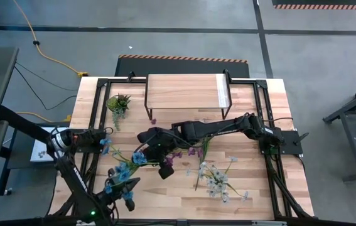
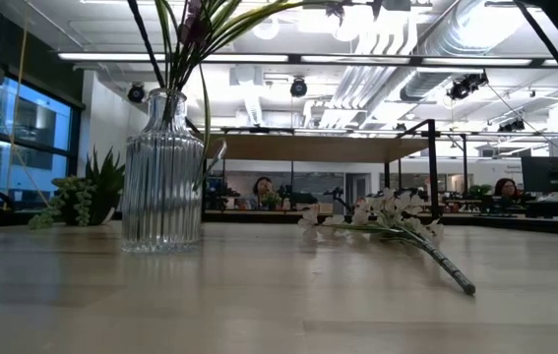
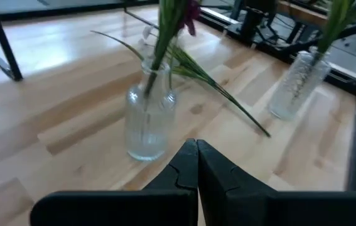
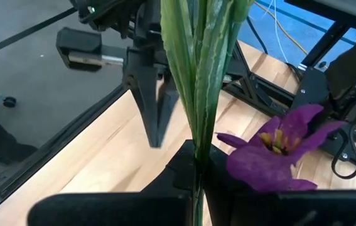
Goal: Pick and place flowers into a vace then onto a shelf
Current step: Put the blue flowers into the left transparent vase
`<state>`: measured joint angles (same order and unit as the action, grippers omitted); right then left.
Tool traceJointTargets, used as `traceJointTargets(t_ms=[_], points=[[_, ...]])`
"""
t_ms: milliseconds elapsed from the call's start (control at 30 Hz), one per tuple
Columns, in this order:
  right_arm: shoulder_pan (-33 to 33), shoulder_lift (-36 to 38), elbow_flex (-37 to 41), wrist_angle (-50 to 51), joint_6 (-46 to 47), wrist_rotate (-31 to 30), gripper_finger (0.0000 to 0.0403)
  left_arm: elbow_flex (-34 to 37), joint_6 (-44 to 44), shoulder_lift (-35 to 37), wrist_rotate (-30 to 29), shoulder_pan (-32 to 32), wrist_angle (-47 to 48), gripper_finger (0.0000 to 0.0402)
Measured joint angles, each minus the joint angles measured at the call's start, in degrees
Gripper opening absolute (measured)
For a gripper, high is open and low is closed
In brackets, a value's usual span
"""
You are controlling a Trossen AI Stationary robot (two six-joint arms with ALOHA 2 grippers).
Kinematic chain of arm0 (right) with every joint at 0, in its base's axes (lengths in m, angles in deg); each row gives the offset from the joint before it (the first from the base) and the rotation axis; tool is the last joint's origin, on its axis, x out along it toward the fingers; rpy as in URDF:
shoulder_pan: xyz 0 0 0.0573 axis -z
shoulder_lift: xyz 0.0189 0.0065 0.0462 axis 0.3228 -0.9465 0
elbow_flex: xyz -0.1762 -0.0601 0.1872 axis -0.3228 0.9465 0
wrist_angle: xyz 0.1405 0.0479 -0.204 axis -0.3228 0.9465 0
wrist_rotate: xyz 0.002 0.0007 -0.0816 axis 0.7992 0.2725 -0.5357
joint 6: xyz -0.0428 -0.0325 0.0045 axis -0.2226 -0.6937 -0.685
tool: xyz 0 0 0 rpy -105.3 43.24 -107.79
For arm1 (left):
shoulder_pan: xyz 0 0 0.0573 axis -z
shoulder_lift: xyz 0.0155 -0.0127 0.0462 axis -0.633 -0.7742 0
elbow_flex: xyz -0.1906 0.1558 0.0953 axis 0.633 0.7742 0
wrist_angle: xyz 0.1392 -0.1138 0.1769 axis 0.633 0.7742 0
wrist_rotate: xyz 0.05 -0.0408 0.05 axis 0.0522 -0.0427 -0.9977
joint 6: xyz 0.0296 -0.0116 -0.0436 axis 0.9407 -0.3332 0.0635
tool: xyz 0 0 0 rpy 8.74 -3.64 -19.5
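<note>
A ribbed glass vase (image 2: 163,172) (image 3: 146,119) stands on the table with green stems and a purple flower (image 2: 195,20) rising out of it. My right gripper (image 4: 198,160) (image 1: 165,168) is above the vase, shut on the green stems (image 4: 278,147). My left gripper (image 3: 196,147) (image 1: 132,184) is shut and holds nothing; it points at the vase from the near left. A white flower spray (image 2: 387,221) (image 1: 215,179) lies flat on the table to the right. Blue flowers (image 1: 122,169) show around my left arm. The shelf (image 1: 187,94) stands at the far edge. My right gripper pinches the bunch of green stems and leaves (image 4: 198,135) between its two fingers, level with a purple blossom. The fingers come from the table's right, slanting down, and lie across the stems. The stems stand upright and run down into the vase's neck (image 3: 156,69).
A small green potted plant (image 1: 118,103) (image 2: 82,197) stands at the far left beside the shelf. A second glass vase (image 3: 300,85) with green stems stands farther off. Black frame rails run along the table's left and right sides.
</note>
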<state>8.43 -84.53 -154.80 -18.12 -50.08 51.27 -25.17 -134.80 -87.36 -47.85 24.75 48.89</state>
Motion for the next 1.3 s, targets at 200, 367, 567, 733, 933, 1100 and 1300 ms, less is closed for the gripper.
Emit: traceJointTargets(t_ms=[200,367,567,733,933,1100,1300], points=[[-0.02,0.00,0.00,-0.02,0.00,0.37,0.0009,0.00,0.50,0.24,-3.52,-1.93,2.36,0.0037],[-0.12,0.00,0.00,0.00,0.09,0.58,0.0013,-0.03,0.69,0.35,-7.64,-3.96,1.19,0.0037],[-0.28,0.00,0.00,0.00,0.07,1.48,0.0009,-0.07,1.46,0.70,-9.37,-5.57,0.19,0.0037],[-0.37,0.00,0.00,0.00,0.04,1.56,0.0011,-0.07,1.49,0.70,-9.61,-6.47,-0.90,0.0037],[-0.39,0.00,0.00,0.01,0.04,1.57,0.0015,-0.07,2.67,0.70,-9.76,-7.52,-2.64,0.0054],[-0.38,0.00,0.00,0.00,-0.15,1.57,0.0012,-0.07,3.24,0.70,-9.71,-8.51,-2.70,0.0100],[-0.54,0.00,0.00,0.00,-0.11,1.84,0.0015,-0.07,5.10,0.70,-9.24,-11.40,-2.44,0.0157]])
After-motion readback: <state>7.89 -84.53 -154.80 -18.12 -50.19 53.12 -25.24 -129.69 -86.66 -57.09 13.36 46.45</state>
